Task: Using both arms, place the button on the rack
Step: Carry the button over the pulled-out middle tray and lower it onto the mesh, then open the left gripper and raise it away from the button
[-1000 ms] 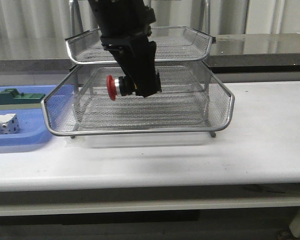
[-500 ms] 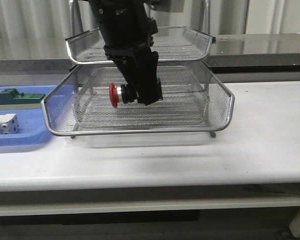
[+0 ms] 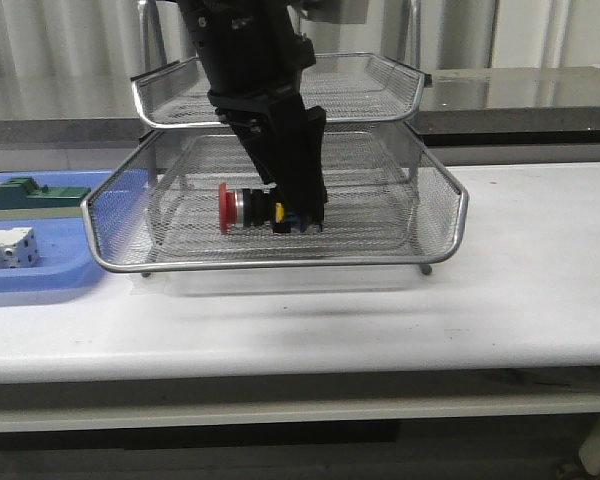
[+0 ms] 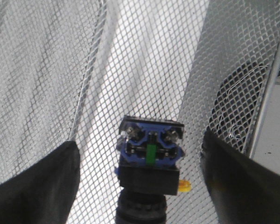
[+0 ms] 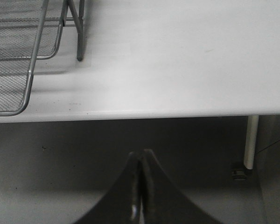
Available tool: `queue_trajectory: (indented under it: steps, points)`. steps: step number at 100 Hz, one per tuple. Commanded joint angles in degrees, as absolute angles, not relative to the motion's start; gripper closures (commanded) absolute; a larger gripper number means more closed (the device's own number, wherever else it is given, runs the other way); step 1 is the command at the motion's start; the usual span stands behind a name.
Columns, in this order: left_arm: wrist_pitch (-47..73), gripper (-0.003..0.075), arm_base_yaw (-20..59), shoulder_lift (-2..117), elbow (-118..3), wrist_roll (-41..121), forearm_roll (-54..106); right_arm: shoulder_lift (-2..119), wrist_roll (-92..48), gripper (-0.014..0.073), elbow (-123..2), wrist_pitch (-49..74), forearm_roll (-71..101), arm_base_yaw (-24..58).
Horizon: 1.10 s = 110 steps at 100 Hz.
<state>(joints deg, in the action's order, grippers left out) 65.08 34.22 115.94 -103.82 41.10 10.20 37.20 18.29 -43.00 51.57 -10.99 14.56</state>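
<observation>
Down in the pulled-out lower tray of the rack [image 3: 280,215] lies the button [image 3: 248,208], on its side, its red head pointing left and its black body running right to a yellow and blue end. It sits about midway across the tray, on or just above the mesh floor; which of the two cannot be told from the front. In the left wrist view the button [image 4: 151,154] shows its blue rear block with a green stripe, a black body below it and a small yellow tab at one side, with the mesh of the rack [image 4: 144,70] behind.

Either side of it stand the black fingers [image 4: 35,186] of the left pincer [image 4: 147,186], spread wide, with open gaps between them and the button. From the front the left pincer [image 3: 298,215] reaches down into the tray from the black arm [image 3: 245,50] above, its tips at the button's right end.

Over the lower tray sits a second mesh tray, set farther back. Left of the rack a blue tray [image 3: 40,275] lies on the white bench [image 3: 520,290], holding a green block [image 3: 30,195] and a white block [image 3: 5,248].

Off the bench's edge, the right pincer [image 5: 141,186] has its fingers pressed together, holding nothing, with a corner of the rack [image 5: 28,51] in its view.
</observation>
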Motion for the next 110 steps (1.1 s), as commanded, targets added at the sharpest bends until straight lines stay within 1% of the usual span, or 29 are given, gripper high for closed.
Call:
queue_trajectory:
  steps: [1, 24, 60, 71, 88, 110]
  points:
    - [65.13, 0.019, 34.63, 112.67, -106.6, 39.37, 11.75, 37.08, 18.29, 0.0662, -44.64, 48.42, -12.28, 14.31]
    - [72.92, 0.0193, 34.63, 112.67, -112.86, 37.52, 11.85, 37.08, 18.29, 0.0662, -44.64, 48.42, -12.28, 14.31]
    - [73.05, 0.0194, 33.64, 107.26, -114.37, 30.61, 9.3, 37.08, 18.29, 0.0662, -44.64, 48.42, -12.28, 14.31]
    - [73.05, 0.0197, 31.35, 104.54, -114.27, 27.75, 8.57, 37.08, 18.29, 0.0662, -44.64, 48.42, -12.28, 14.31]
    - [73.05, 0.0242, 25.59, 99.25, -114.26, 24.61, 8.57, 37.08, 18.29, 0.0662, -44.64, 48.42, -12.28, 14.31]
    - [73.05, 0.0244, 16.46, 91.68, -111.61, 23.78, 8.57, 37.08, 18.29, 0.0662, -44.64, 48.42, -12.28, 14.31]
